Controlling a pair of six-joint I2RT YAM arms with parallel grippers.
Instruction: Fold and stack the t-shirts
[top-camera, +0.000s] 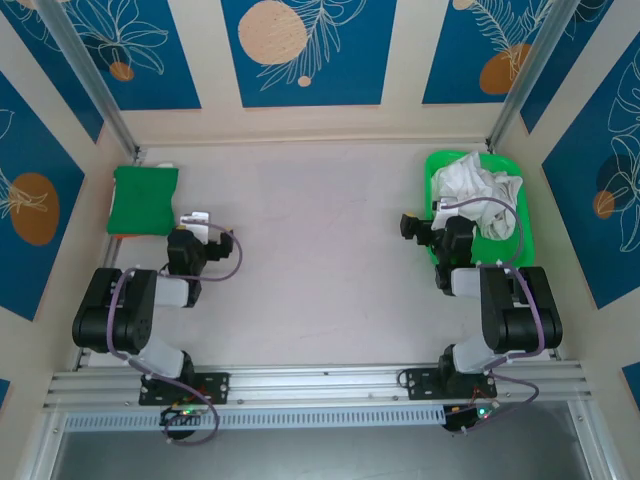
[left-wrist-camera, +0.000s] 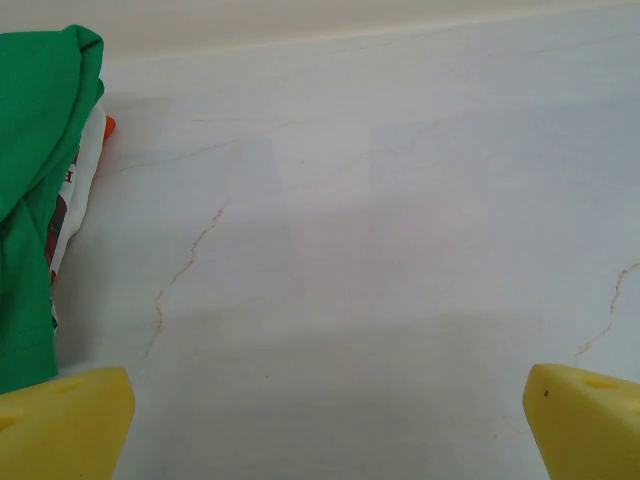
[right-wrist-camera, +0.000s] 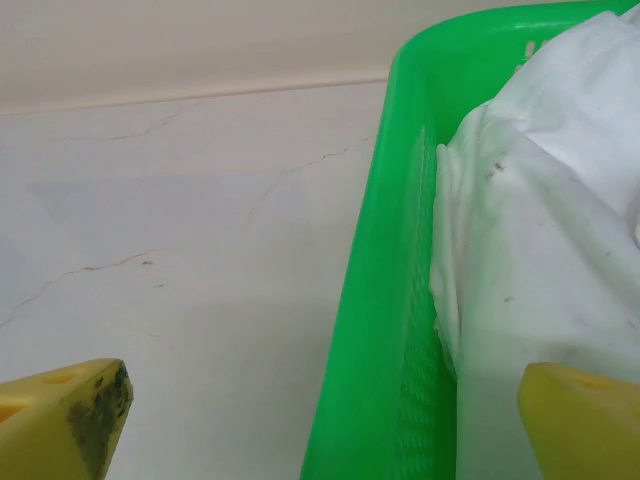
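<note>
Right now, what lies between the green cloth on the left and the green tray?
Bare table, plus the left gripper and right gripper, in the top view.

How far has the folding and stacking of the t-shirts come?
Done: a folded green cloth lies at the far left, perhaps finished work. In hand: nothing; the left gripper and right gripper are open and empty. Left: the white t-shirts lie crumpled in the green tray, all to fold and stack.
</note>
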